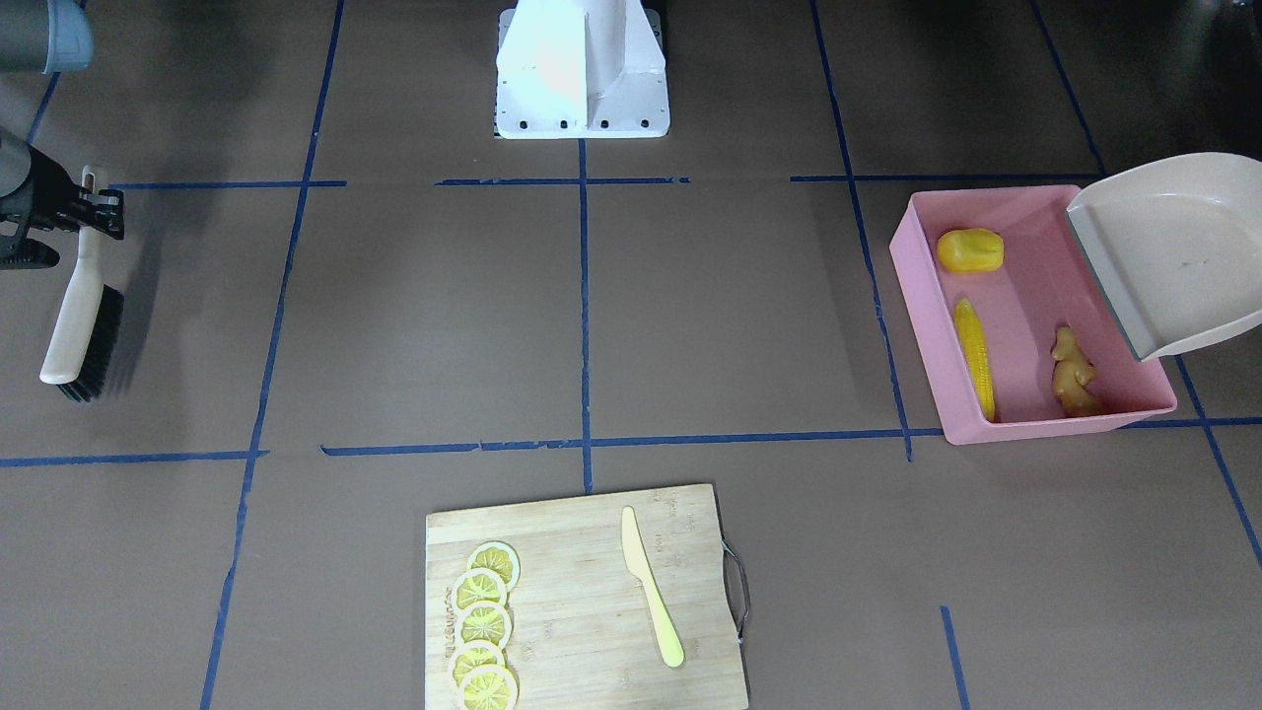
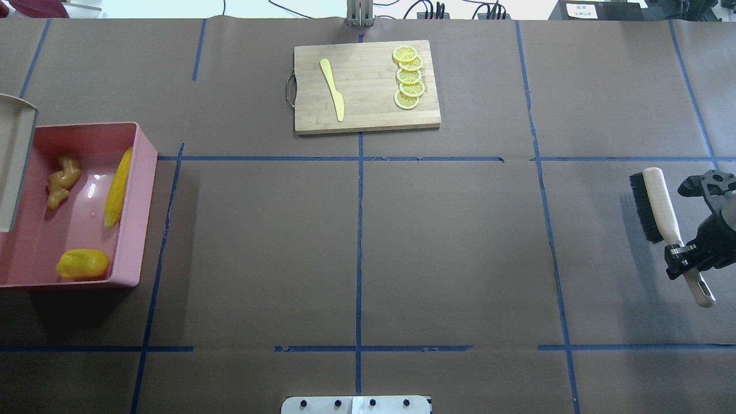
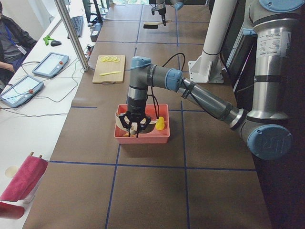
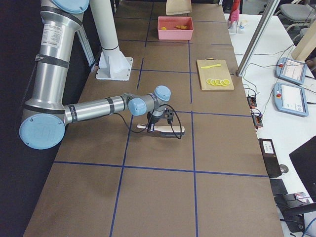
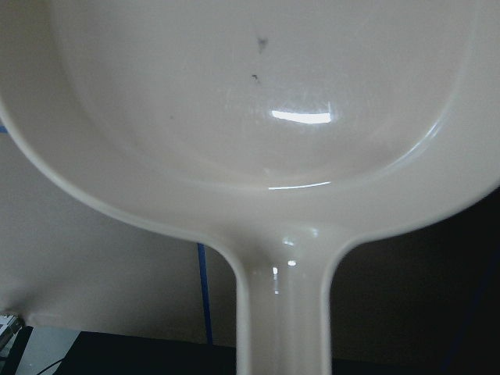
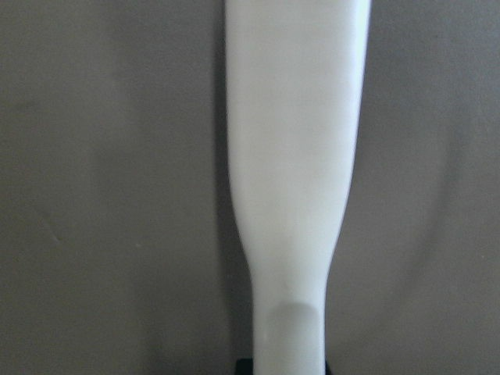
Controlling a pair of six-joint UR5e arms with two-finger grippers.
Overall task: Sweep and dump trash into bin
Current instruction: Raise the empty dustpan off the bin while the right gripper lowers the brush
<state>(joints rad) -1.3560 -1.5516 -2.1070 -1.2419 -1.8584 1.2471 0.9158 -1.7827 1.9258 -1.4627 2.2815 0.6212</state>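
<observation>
The pink bin (image 1: 922, 296) (image 2: 144, 201) holds the trash: a corn cob (image 1: 974, 355) (image 2: 117, 187), a ginger root (image 1: 1073, 373) (image 2: 62, 179) and a lumpy yellow oval piece (image 1: 969, 249) (image 2: 83, 263). A beige dustpan (image 1: 1173, 247) (image 5: 250, 101) hangs tilted over the bin's outer side, its pan empty. My left gripper (image 3: 135, 126) is above the bin, shut on the dustpan's handle. Far across the table, my right gripper (image 2: 681, 253) (image 1: 94, 207) is shut on the handle of a brush (image 2: 658, 201) (image 1: 74, 316) with black bristles, low over the table.
A wooden cutting board (image 1: 582, 602) with several lemon slices (image 1: 483, 611) and a pale yellow knife (image 1: 651, 592) lies at the operators' edge. The white robot base (image 1: 582, 69) is opposite it. A side desk with tablets (image 3: 47, 64) and a seated person lies beyond.
</observation>
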